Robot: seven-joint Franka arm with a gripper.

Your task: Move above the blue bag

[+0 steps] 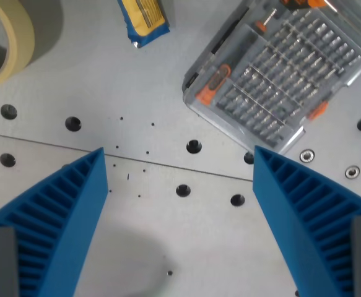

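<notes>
The blue bag (143,20), a small blue and yellow packet, lies on the grey metal table at the top of the wrist view, left of centre, cut off by the top edge. My gripper (179,167) is open and empty, with its two blue ribbed fingers (62,216) spread wide at the lower left and lower right. The bag is well above the gap between the fingers in the picture, slightly toward the wrist view's left.
A clear plastic case of screwdriver bits (279,68) with orange clips lies at the upper right. A roll of beige masking tape (10,43) sits at the top left. The table (168,235) has a seam and several screw holes.
</notes>
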